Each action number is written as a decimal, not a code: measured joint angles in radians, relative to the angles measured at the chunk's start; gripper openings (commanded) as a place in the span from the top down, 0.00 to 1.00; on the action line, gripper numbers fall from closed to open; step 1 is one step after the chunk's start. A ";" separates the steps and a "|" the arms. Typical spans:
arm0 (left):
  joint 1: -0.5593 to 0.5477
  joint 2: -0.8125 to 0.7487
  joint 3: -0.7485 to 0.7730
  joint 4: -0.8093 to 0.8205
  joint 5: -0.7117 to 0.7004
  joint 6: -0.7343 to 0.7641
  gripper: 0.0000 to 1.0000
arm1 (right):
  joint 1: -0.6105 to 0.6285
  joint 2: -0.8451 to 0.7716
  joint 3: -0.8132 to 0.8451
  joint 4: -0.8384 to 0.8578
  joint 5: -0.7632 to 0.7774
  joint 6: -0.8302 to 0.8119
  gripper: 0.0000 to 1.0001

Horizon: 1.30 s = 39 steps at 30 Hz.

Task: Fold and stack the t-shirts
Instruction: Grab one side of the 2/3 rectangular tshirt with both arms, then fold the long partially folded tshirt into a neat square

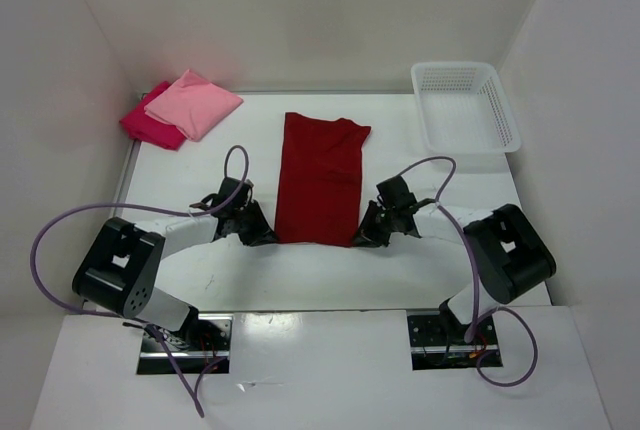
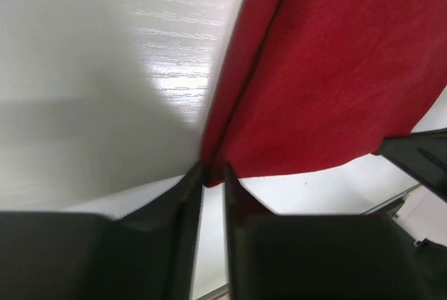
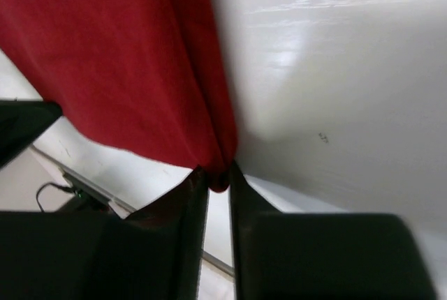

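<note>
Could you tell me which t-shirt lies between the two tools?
The dark red cloth t-shirt; the light pink t-shirt and crimson-magenta t-shirt sit stacked far left.

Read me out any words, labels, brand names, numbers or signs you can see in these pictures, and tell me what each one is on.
None: no text can be read in any view.
The dark red cloth t-shirt, the folded light pink cloth shirt, the crimson-magenta cloth shirt partly under it, the white plastic lattice basket and the white table show no print, tag, number or sign.
</note>
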 measured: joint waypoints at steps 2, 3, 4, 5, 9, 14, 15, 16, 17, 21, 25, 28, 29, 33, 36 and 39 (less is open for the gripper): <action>0.000 0.000 0.000 0.000 0.000 0.000 0.88 | 0.004 0.013 0.000 0.005 -0.003 0.002 0.95; 0.000 0.000 0.000 0.001 0.000 -0.001 0.91 | 0.004 0.016 0.000 0.006 -0.003 0.003 0.96; 0.000 0.000 0.000 0.001 0.000 -0.001 0.95 | 0.004 0.016 0.000 0.005 -0.003 0.003 0.97; 0.000 -0.002 0.000 0.000 -0.001 0.000 0.96 | 0.005 0.015 0.000 0.005 -0.002 0.002 0.97; 0.000 -0.073 0.000 -0.031 -0.003 0.000 0.97 | 0.007 -0.012 0.000 -0.018 0.014 0.001 1.00; 0.000 -0.208 0.000 -0.097 0.005 0.001 0.99 | 0.063 -0.100 -0.012 -0.069 0.034 0.008 1.00; 0.000 -0.239 0.000 -0.124 0.010 0.001 1.00 | 0.092 -0.134 -0.022 -0.083 0.035 0.016 1.00; 0.000 -0.276 -0.003 -0.156 0.015 0.001 1.00 | 0.121 -0.169 -0.034 -0.095 0.032 0.030 1.00; 0.000 -0.315 -0.009 -0.188 0.020 -0.001 1.00 | 0.153 -0.212 -0.047 -0.113 0.029 0.048 1.00; 0.000 -0.528 -0.016 -0.368 0.034 -0.008 1.00 | 0.246 -0.429 -0.068 -0.227 0.006 0.126 1.00; -0.001 -0.562 0.100 -0.494 0.036 -0.023 1.00 | 0.141 -0.533 0.027 -0.338 -0.021 0.106 1.00; 0.000 -0.425 0.249 -0.485 0.032 -0.012 1.00 | 0.001 -0.437 0.159 -0.360 -0.032 0.033 1.00; 0.000 -0.362 0.304 -0.463 0.026 0.002 1.00 | -0.037 -0.389 0.204 -0.361 -0.033 0.003 1.00; 0.010 -0.050 0.527 -0.391 -0.003 0.042 1.00 | -0.156 -0.169 0.377 -0.359 -0.032 -0.108 1.00; 0.026 0.172 0.686 -0.340 -0.031 0.067 1.00 | -0.216 -0.012 0.475 -0.348 -0.029 -0.166 1.00; 0.047 0.326 0.790 -0.306 -0.057 0.082 1.00 | -0.257 0.144 0.577 -0.337 -0.026 -0.203 1.00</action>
